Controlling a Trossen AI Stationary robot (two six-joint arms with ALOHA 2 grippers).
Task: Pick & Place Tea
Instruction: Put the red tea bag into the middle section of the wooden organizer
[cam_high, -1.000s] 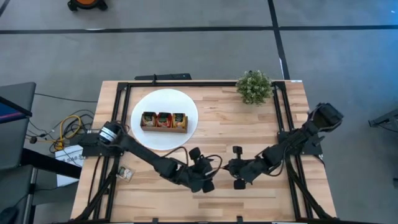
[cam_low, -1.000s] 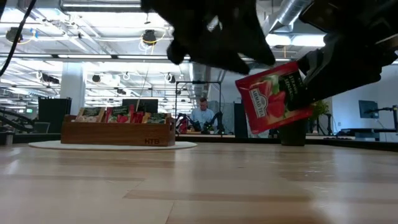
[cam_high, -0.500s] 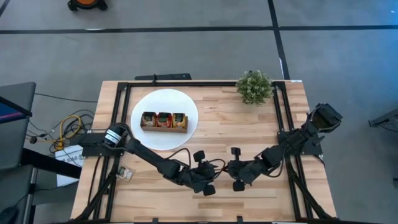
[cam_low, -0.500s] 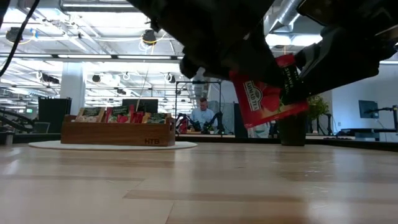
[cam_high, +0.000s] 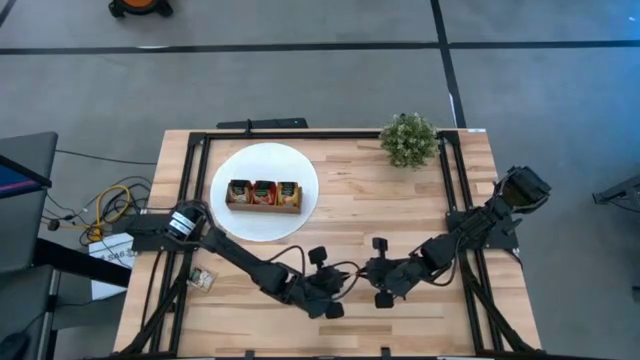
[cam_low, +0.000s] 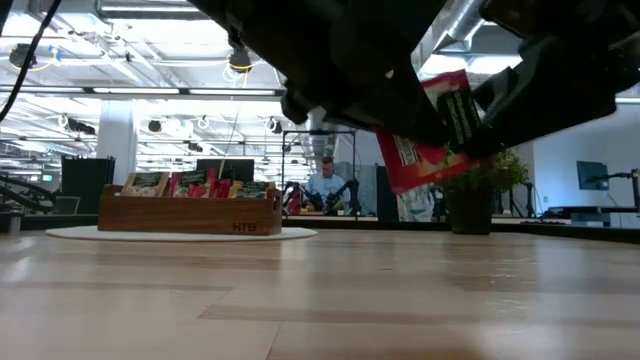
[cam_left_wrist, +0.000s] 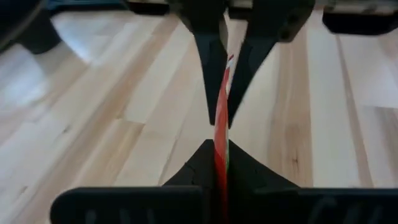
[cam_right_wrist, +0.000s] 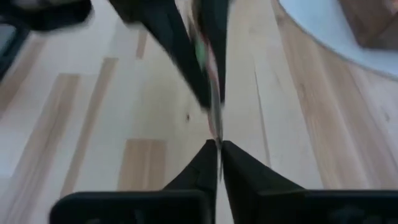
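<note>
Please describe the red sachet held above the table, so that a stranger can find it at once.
Look at the front middle of the table, where both arms meet. The red sachet hangs there in the air, pinched by the left gripper and the right gripper. The other sachets sit in the tray.

One held red sachet, one tray, one plant, one disc

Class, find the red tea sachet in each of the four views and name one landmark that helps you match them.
High view: hidden between the two grippers, front centre of the table.
Low view: red tea sachet upper right, above the table.
Left wrist view: edge-on, centre.
Right wrist view: edge-on, centre.
Landmark: white disc.
</note>
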